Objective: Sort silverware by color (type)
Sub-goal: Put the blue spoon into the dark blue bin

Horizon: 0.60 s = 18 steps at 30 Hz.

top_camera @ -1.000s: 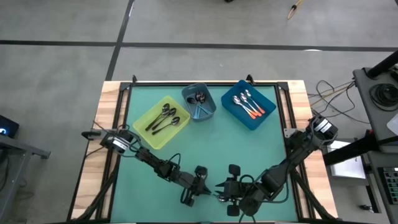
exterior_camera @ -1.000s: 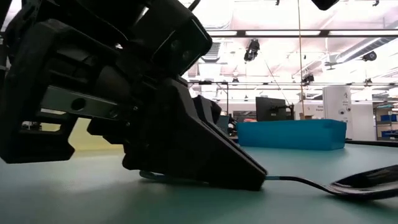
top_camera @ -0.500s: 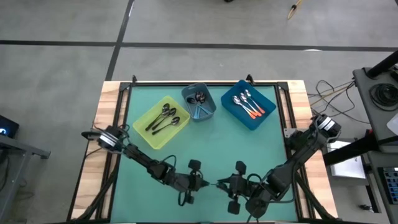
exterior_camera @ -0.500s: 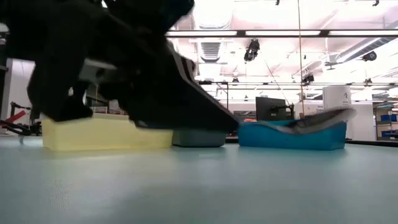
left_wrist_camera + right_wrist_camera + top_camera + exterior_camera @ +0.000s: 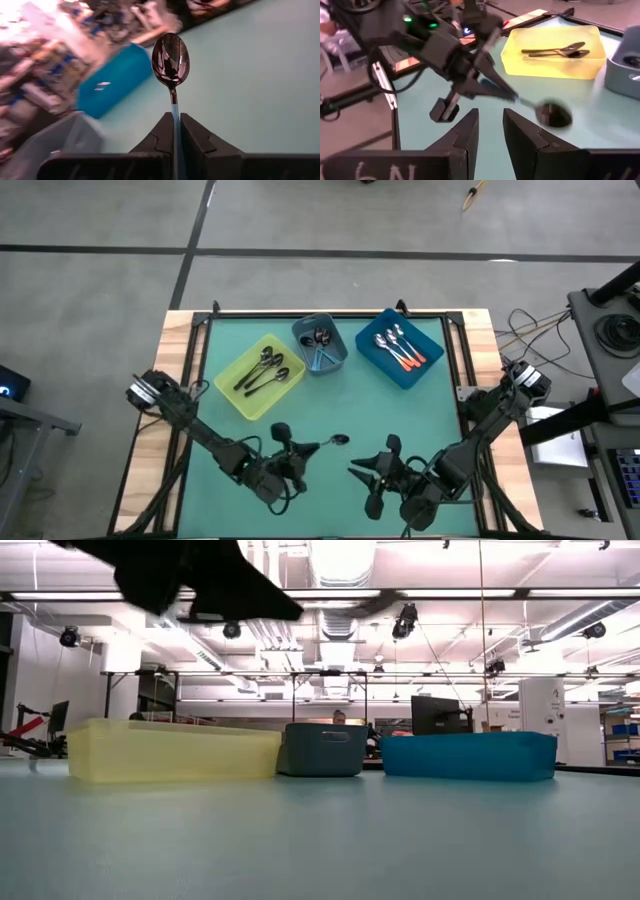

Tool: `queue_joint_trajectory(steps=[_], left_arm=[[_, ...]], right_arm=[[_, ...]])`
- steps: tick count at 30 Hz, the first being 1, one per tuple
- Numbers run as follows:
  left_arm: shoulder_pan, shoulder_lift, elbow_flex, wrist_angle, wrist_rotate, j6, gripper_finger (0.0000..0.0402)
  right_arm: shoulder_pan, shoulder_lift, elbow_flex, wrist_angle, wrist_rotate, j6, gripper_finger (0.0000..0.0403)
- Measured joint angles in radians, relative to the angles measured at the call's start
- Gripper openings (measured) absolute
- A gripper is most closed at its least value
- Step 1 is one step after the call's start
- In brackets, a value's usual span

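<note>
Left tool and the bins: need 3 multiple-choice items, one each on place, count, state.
1. Where does the grey-blue bin sit?
A. between the yellow bin and the blue bin
B. at the near table edge
C. under the right tool

2. How many bins are on the table?
A. two
B. three
C. five

3. What is the left tool doing?
A. open, empty
B. shut on a light-blue-handled spoon
C. resting in the yellow bin

Answers: 1 A, the high view shows it mid-row. 2 B, three bins line up in the low view. 3 B, its wrist view shows the handle pinched between the fingers.
</note>
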<state>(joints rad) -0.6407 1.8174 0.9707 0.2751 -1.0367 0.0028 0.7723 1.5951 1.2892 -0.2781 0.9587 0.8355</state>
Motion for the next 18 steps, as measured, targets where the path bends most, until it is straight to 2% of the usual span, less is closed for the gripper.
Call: queue_joint_trajectory(steps=[5, 9, 18], left_arm=[[-0.042, -0.025, 0.0, -0.009, -0.204, 0.0, 0.0001], [-0.058, -0.025, 0.0, -0.008, -0.307, -0.012, 0.0003], [-0.064, -0.025, 0.039, -0.003, -0.334, -0.015, 0.0004]], right_arm=[[-0.007, 0.01, 0.0, -0.003, 0.018, 0.072, 0.0079], [-0.019, 0.01, -0.016, -0.001, 0.104, 0.126, 0.0079], [-0.101, 0.011, -0.08, -0.002, 0.113, 0.313, 0.0079]])
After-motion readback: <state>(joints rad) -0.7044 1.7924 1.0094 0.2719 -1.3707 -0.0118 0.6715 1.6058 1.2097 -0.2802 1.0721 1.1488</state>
